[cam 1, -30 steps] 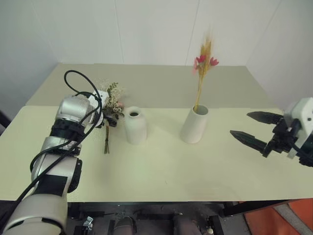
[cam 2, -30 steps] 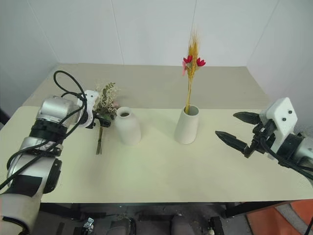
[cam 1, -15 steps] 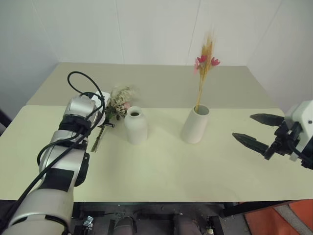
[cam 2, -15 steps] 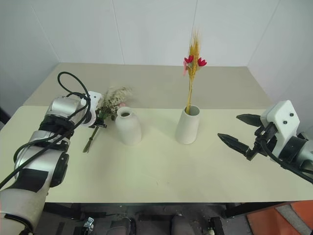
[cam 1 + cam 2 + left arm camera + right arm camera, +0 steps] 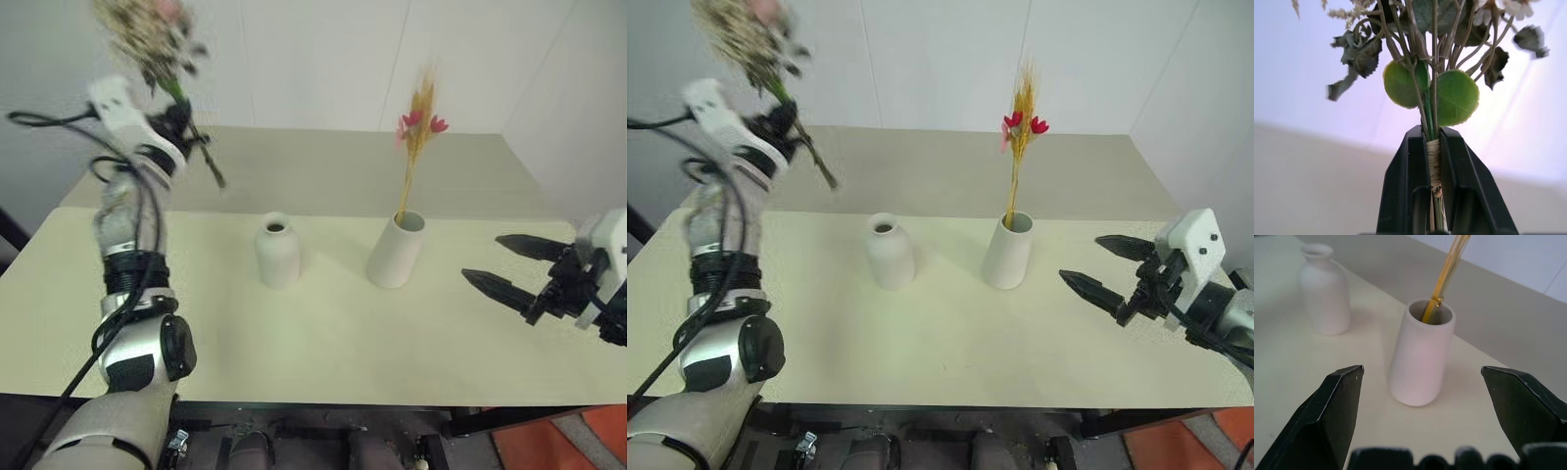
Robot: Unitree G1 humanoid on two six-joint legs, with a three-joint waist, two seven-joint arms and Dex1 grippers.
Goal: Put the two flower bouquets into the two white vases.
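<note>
left gripper (image 5: 1432, 147): raised high above the table's far left corner, its two black fingers (image 5: 1408, 181) pressed against the twine-wrapped stems of the bushy bouquet (image 5: 147, 29), one finger on each side of the binding
bushy bouquet: in the air, clear of the table, heads up and tilted; pink and cream heads and green leaves fan out past the fingertips, and the stem ends stick out below the grip toward the table
right gripper (image 5: 509, 264): hovers over the table's right edge, fingers (image 5: 1334, 401) spread wide with nothing between them, pointing toward the tapered vase (image 5: 396, 250)
tapered vase: upright on the table (image 5: 323, 343), right of centre, well apart from the right fingertips
thin bouquet (image 5: 419, 122): yellow stems stand in the tapered vase, leaning on its rim, small pink-red blossoms high above the mouth
bottle vase (image 5: 277, 251): upright left of the tapered vase, near it but not touching, its narrow mouth holding nothing, below and to the right of the raised bushy bouquet
</note>
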